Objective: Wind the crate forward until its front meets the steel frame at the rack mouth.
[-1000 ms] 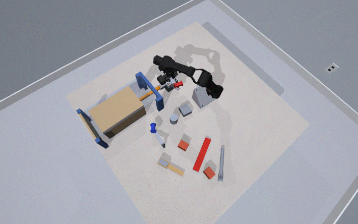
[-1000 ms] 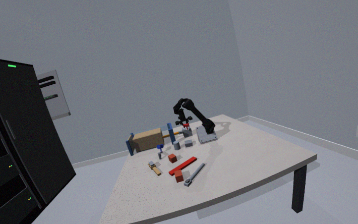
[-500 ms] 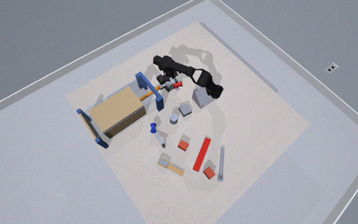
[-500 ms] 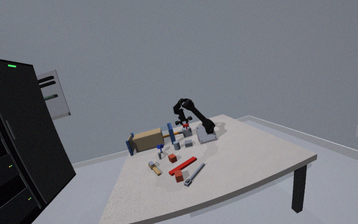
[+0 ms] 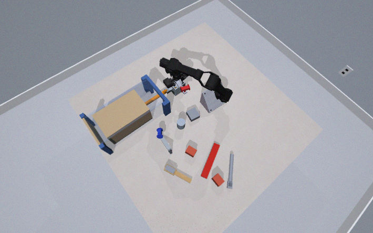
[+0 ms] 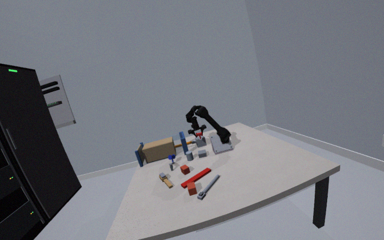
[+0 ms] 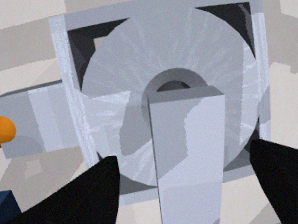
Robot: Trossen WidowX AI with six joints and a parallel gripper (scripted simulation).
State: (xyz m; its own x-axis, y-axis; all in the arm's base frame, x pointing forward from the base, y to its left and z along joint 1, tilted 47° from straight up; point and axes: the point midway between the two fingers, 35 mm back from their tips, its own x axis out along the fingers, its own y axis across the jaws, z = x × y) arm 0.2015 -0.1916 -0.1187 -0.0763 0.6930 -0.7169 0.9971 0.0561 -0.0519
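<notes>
The tan crate point(image 5: 121, 113) point(image 6: 159, 150) sits flat in the cubby, with a gap between its front and the blue mouth frame point(image 5: 156, 89) point(image 6: 184, 141). An orange strap point(image 5: 155, 97) point(image 6: 178, 145) point(image 7: 6, 129) runs from it to the grey winch point(image 5: 176, 91) point(image 6: 200, 142) point(image 7: 110, 65). A handle with a red knob point(image 5: 185, 88) point(image 6: 198, 134) stands at the winch; its grey bar point(image 7: 192, 175) ends over part of the round hole. Whether its key is seated is hidden. My gripper point(image 5: 177, 82) point(image 6: 198, 132) point(image 7: 185, 159) is open, its fingers apart on either side of the bar.
A blue-knobbed handle point(image 5: 159, 133) point(image 6: 171, 157), grey cylinder point(image 5: 180, 124) point(image 6: 189, 155) and grey block point(image 5: 193, 113) point(image 6: 202, 153) lie near the cubby. Farther out are a tan-handled tool point(image 5: 183, 176), red bar point(image 5: 210, 160), grey wrench-like tool point(image 5: 230, 169) and two orange-red blocks point(image 5: 190, 150) point(image 5: 218, 179).
</notes>
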